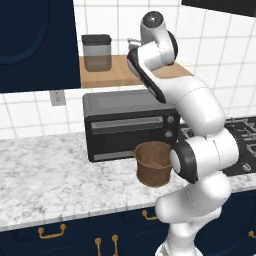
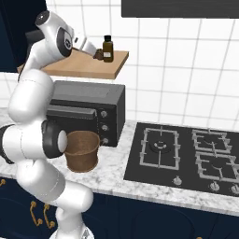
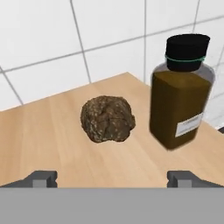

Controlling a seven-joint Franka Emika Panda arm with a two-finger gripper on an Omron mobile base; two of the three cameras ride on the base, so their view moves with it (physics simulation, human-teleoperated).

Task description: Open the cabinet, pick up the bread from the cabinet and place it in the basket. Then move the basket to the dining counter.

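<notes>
Setting: white-tiled kitchen wall above a grey-white marble worktop (image 1: pixel 55 170) and a light wooden cabinet shelf board (image 3: pixel 52 144).
Bread: small dark brown lumpy roll (image 3: pixel 107 118) lay near the shelf's outer corner, just beside a brown glass bottle with black cap (image 3: pixel 181 94).
Claw: claw (image 3: pixel 113 178) stood released, its tips spread wide either side of the roll, not touching it.
Basket: round brown bucket-shaped basket (image 1: pixel 154 162) waited on the worktop in front of a black microwave oven (image 1: pixel 127 122).
Handling: the roll looked light, crusty and slightly yielding; taking it across its middle, clear of the bottle, seemed safest.
</notes>
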